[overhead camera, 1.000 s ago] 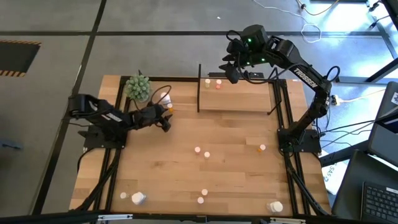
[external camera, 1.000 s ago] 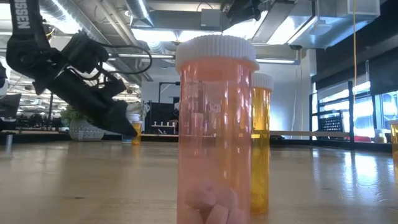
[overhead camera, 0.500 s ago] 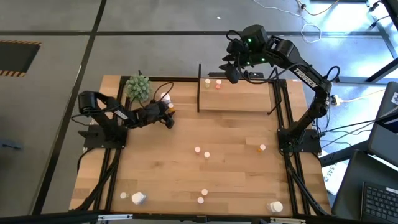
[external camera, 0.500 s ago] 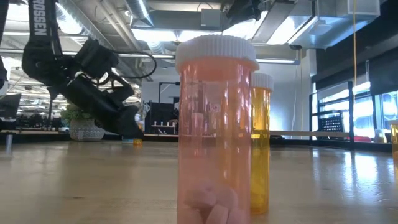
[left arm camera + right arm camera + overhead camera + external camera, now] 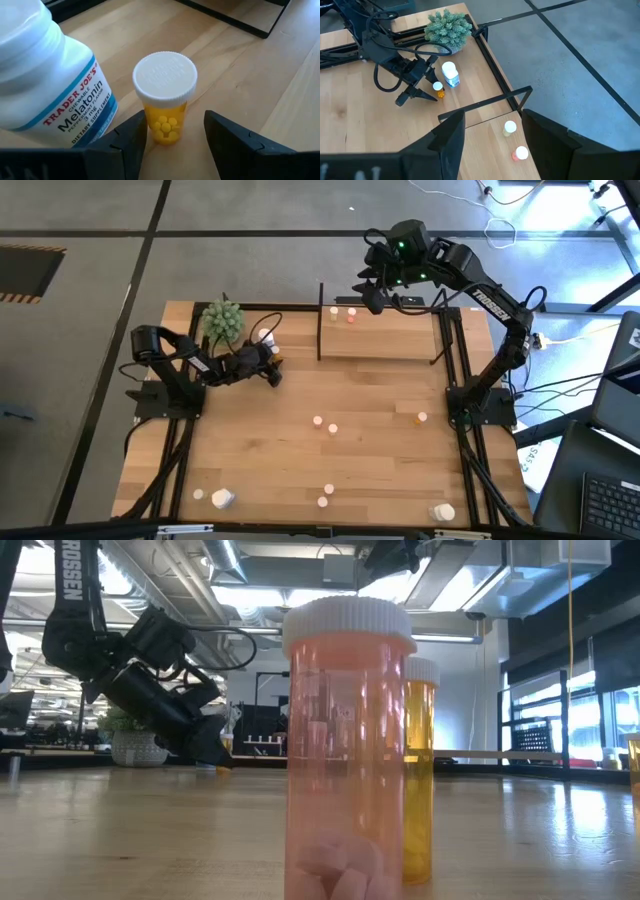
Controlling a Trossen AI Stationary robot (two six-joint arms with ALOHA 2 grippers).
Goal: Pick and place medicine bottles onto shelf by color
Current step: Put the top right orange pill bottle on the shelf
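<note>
Left gripper (image 5: 172,134) low over the wooden table (image 5: 300,460), fingers spread open either side of a small amber pill bottle with a white cap (image 5: 165,97), not yet closed on it. Large white melatonin bottle (image 5: 42,75) just beside. Right gripper (image 5: 490,135) open and empty, above the small light-wood shelf (image 5: 385,335) carrying two small bottles.

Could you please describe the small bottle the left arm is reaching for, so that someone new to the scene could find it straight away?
Start at the green plant ball on the table's far left corner; beside it stands a large white bottle. Right next to that bottle, between the open fingers of the left gripper, is the small orange bottle. It has a white cap and yellow pills inside, and is far smaller than its white neighbour.
</note>
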